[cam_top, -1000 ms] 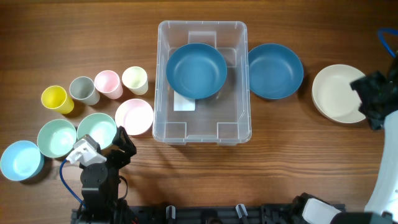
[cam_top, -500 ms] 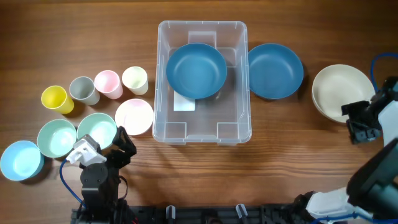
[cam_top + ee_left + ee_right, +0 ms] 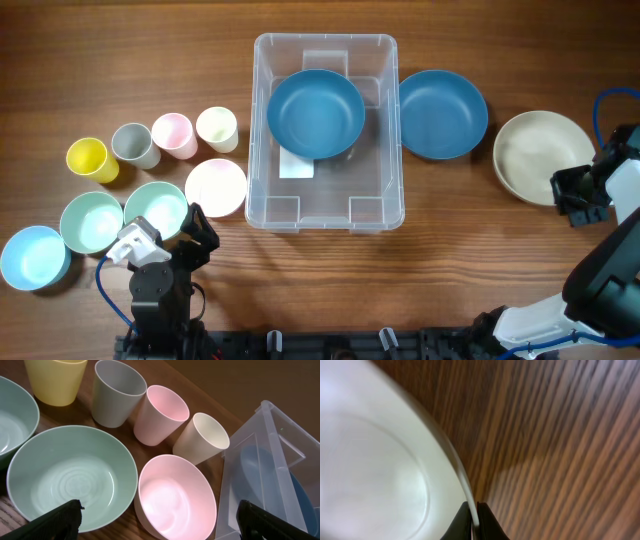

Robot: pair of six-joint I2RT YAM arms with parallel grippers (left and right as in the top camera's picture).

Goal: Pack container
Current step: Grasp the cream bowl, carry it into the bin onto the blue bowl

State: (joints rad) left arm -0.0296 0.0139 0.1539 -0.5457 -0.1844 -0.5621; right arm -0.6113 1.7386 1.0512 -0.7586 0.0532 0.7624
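Observation:
The clear container stands mid-table with a dark blue bowl inside it. A second blue bowl lies on the table just to its right. Further right is a cream bowl, and my right gripper is shut on its near rim. The right wrist view shows the thin rim of the cream bowl pinched between the jaws of the right gripper. My left gripper stands open at the front left, over a pink bowl and a green bowl, touching neither. The container's corner shows at right.
At the left stand yellow, grey, pink and cream cups. Nearby are a second green bowl and a light blue bowl. Bare wood lies in front of the container.
My right gripper moved from over the cream bowl to its near rim and shut on it. The bowl shifted slightly left. The left arm has not moved.

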